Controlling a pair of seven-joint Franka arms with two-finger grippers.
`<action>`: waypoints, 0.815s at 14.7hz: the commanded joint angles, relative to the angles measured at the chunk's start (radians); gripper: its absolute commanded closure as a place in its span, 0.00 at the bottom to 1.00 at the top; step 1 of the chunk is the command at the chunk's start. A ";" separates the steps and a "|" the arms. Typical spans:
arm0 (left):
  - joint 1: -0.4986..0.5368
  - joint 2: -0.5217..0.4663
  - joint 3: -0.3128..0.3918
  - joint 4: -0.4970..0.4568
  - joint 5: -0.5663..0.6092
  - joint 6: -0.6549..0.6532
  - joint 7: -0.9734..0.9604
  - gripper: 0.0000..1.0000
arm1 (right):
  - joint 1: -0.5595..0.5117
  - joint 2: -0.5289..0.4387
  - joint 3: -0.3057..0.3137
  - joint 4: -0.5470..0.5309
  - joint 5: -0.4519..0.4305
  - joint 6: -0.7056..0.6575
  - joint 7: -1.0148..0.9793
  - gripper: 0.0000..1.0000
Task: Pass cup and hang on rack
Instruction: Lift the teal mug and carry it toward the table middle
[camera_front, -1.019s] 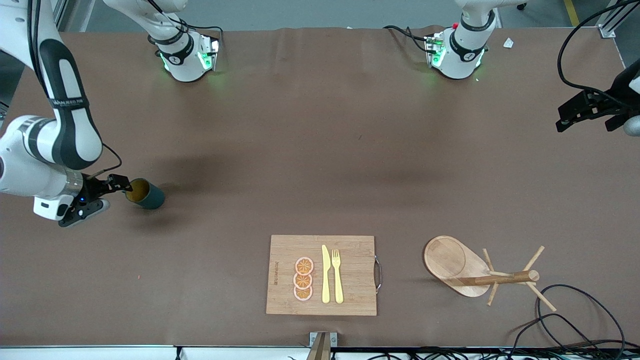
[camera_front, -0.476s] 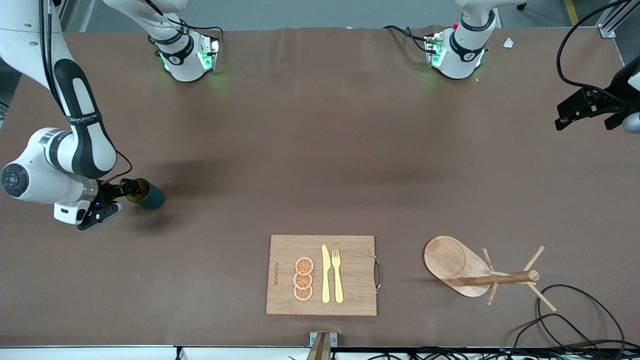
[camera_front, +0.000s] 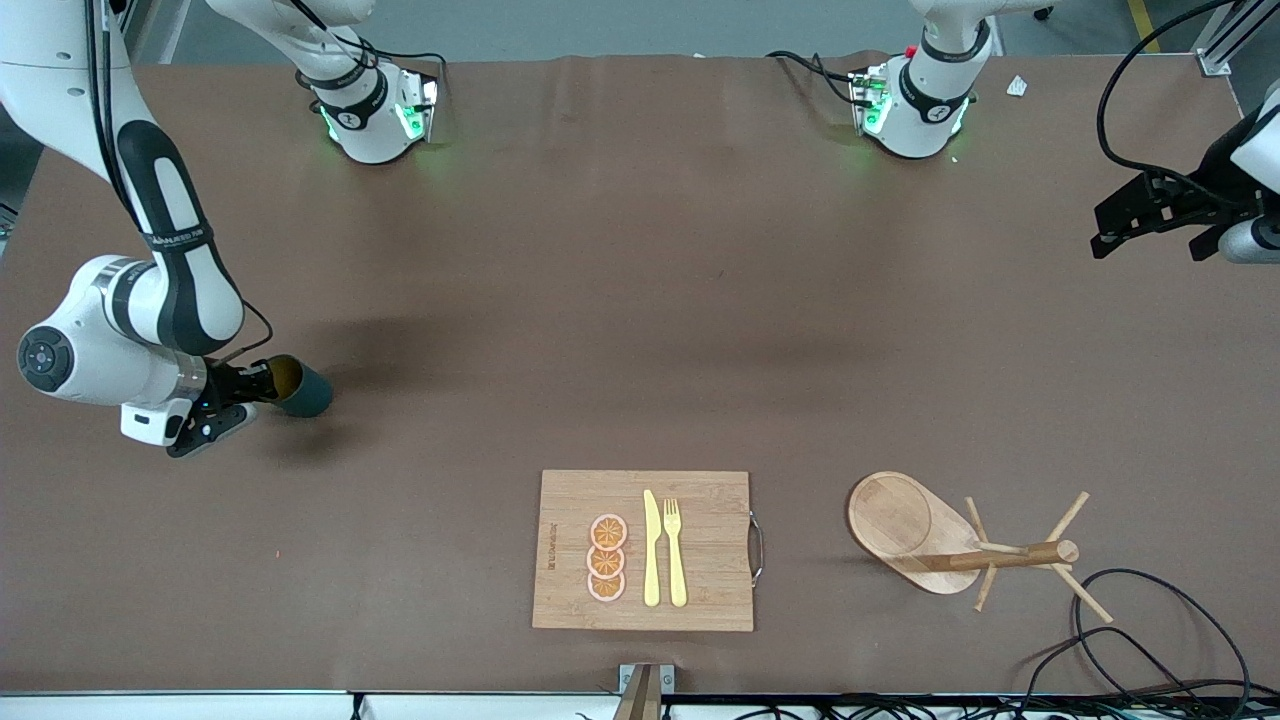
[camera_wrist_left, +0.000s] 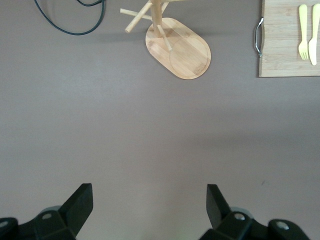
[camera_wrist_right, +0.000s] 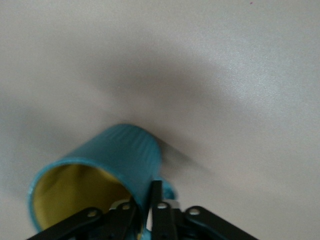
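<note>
The teal-green cup (camera_front: 298, 390) with a yellowish inside is tipped on its side at the right arm's end of the table. My right gripper (camera_front: 258, 382) is shut on the cup's rim, one finger inside and one outside, as the right wrist view shows on the cup (camera_wrist_right: 117, 165). The wooden rack (camera_front: 960, 545) stands near the front edge toward the left arm's end; it also shows in the left wrist view (camera_wrist_left: 175, 42). My left gripper (camera_front: 1125, 225) is open and empty, up over the left arm's end of the table (camera_wrist_left: 149, 200).
A bamboo cutting board (camera_front: 715, 550) with orange slices (camera_front: 607, 557), a yellow knife (camera_front: 651, 548) and fork (camera_front: 675, 550) lies near the front edge at mid table. Black cables (camera_front: 1150, 640) lie beside the rack.
My right gripper has moved onto the cup's rim and closed on it; the cup shifted slightly. My left gripper has drifted a little toward the table's middle.
</note>
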 joint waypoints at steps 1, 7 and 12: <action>0.003 0.008 -0.002 0.014 -0.018 -0.003 0.010 0.00 | 0.026 -0.035 0.000 -0.014 0.015 -0.029 0.019 1.00; 0.018 0.010 0.009 0.015 -0.012 -0.003 0.001 0.00 | 0.155 -0.139 0.000 0.026 0.015 -0.165 0.340 1.00; 0.021 0.011 0.020 0.014 -0.015 0.016 -0.004 0.00 | 0.359 -0.194 0.002 0.028 0.015 -0.201 0.728 1.00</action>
